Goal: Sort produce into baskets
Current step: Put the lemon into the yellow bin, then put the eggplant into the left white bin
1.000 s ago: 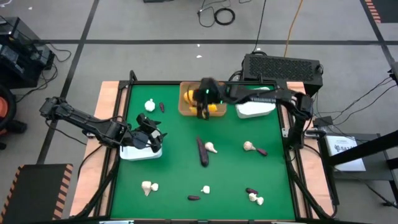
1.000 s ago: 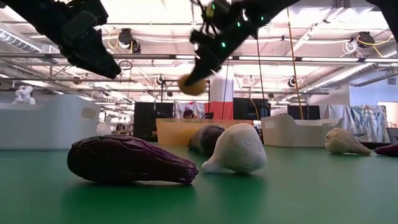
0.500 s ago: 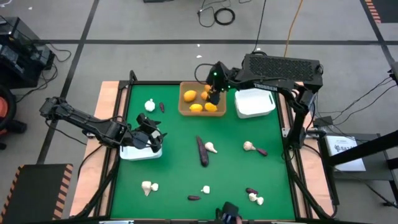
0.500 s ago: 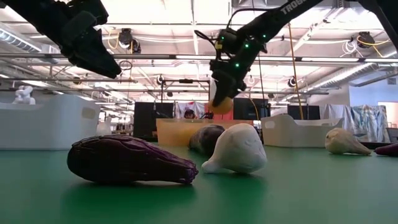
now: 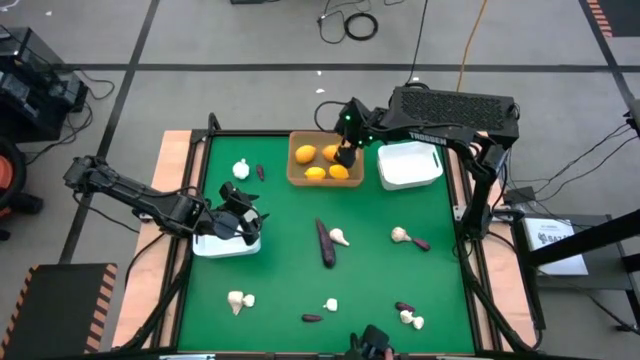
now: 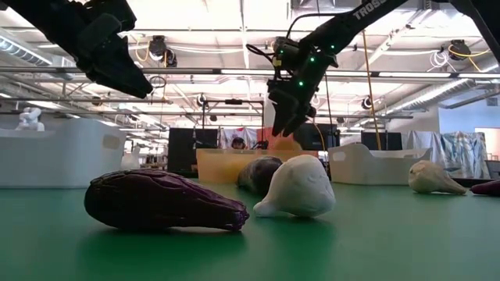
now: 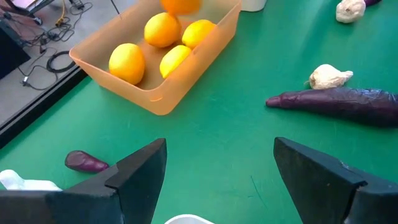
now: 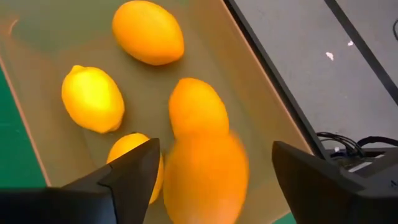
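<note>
My right gripper [image 5: 345,152] hangs open over the tan basket [image 5: 296,178] at the table's far edge. An orange fruit [image 8: 205,180] shows blurred between and below its fingers, apart from both; in the left wrist view it [image 7: 180,5] is above the basket. Several yellow and orange fruits [image 8: 93,98] lie on the basket's floor. My left gripper [image 5: 240,222] waits open above the white basket [image 5: 222,246] at the table's left. A second white basket [image 5: 410,166] stands to the right of the tan one. Purple pieces and garlic bulbs lie on the green table.
A long purple eggplant [image 5: 325,243] with a garlic bulb [image 5: 341,237] beside it lies mid-table. More bulbs [image 5: 400,235] [image 5: 238,299] [image 5: 241,169] and small purple pieces [image 5: 312,318] [image 5: 404,307] are scattered about. A black box [image 5: 455,105] stands behind the table's far right edge.
My right gripper has carried the orange fruit toward the table's far edge, over the tan basket. It has then opened and let go. The fruit has left the fingers and is dropping toward the other fruits in the basket.
</note>
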Robot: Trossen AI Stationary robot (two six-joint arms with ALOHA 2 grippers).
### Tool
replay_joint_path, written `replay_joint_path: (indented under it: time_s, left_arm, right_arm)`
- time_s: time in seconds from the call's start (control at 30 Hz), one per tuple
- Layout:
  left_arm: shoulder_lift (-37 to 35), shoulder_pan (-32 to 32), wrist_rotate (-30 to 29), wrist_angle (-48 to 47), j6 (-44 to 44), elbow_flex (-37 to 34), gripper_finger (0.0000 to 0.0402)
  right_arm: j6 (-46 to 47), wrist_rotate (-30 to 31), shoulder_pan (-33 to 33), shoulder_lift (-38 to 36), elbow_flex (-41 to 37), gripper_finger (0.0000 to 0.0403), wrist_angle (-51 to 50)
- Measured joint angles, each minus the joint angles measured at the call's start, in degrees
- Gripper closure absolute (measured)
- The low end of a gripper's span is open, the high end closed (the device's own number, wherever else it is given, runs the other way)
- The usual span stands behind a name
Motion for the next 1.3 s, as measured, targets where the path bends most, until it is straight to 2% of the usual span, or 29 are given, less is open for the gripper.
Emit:
replay_joint_path:
  time_s: [0.37, 0.6, 1.0, 1.17, 1.3]
  left_arm:
    - [0.0, 0.0, 0.0, 0.0, 0.0, 0.0, 0.0098]
    - [0.0, 0.0, 0.0, 0.0, 0.0, 0.0, 0.0098]
    - [0.0, 0.0, 0.0, 0.1, -0.1, 0.0, 0.0098]
    - [0.0, 0.0, 0.0, 0.3, -0.1, 0.0, 0.0098]
    - [0.0, 0.0, 0.0, 1.3, 0.3, 0.0, 0.0098]
  right_arm:
    - [2.2, -0.1, 0.7, -0.3, 0.0, 0.0097, -3.3]
    - [4.6, -3.2, 4.7, -4.2, 0.0, 0.0097, -8.4]
    - [12.7, -3.2, 16.4, -13.2, 0.0, 0.0097, -13.4]
    - [17.1, -3.2, 22.5, -13.9, 0.0, 0.0100, -14.8]
    - [21.5, -2.8, 29.2, -13.9, 0.0, 0.0114, -20.2]
